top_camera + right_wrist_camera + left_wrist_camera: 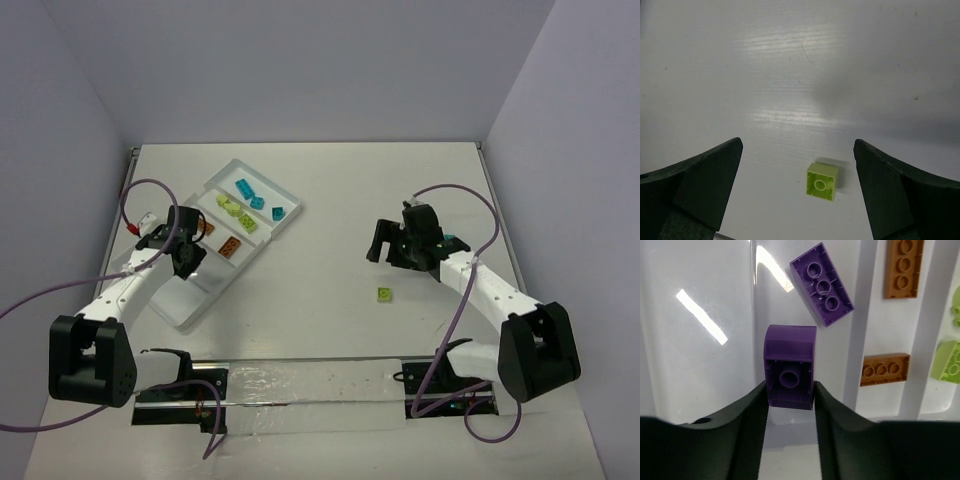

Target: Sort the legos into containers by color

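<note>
My left gripper [790,396] is shut on a purple brick [790,365], held underside up over a compartment of the white tray [700,365]. A second, oblong purple brick [821,284] lies in that compartment. Two orange-brown bricks [885,369] lie in the compartment to its right, and lime bricks [950,362] beyond. In the top view the left gripper [185,250] is over the tray's [180,305] near part; teal bricks [257,202] fill the far compartment. My right gripper [797,150] is open above a lime brick [822,181] that lies on the table [384,294].
A small teal thing [453,240] shows beside the right arm's forearm; I cannot tell whether it is a brick. The right gripper [383,240] hovers right of centre. Purple cables loop beside both arms. Grey walls close in the table on three sides.
</note>
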Controlling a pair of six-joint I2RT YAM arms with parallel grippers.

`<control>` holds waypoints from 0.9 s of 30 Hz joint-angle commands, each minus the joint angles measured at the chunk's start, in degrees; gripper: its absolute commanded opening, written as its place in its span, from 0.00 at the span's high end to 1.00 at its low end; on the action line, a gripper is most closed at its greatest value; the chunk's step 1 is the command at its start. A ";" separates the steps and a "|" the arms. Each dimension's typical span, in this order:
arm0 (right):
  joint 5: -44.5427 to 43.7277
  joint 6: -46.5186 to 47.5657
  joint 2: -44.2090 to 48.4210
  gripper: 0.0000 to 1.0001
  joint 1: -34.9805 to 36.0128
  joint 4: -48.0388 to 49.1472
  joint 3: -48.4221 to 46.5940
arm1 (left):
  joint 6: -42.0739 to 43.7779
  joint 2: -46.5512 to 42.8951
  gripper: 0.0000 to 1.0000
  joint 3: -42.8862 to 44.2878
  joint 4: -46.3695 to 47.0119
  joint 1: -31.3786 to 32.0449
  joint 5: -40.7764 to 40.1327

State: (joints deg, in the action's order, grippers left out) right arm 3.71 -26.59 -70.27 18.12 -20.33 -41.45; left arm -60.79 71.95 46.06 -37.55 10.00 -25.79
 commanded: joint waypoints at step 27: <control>-14.17 -11.90 -1.10 0.27 11.68 -7.00 5.33 | 12.63 -2.69 0.05 18.72 -1.38 8.28 5.04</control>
State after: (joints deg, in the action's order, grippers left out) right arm -6.55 -36.54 -70.53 28.02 -25.76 -35.09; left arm -49.91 69.54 61.24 -36.84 17.87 -21.91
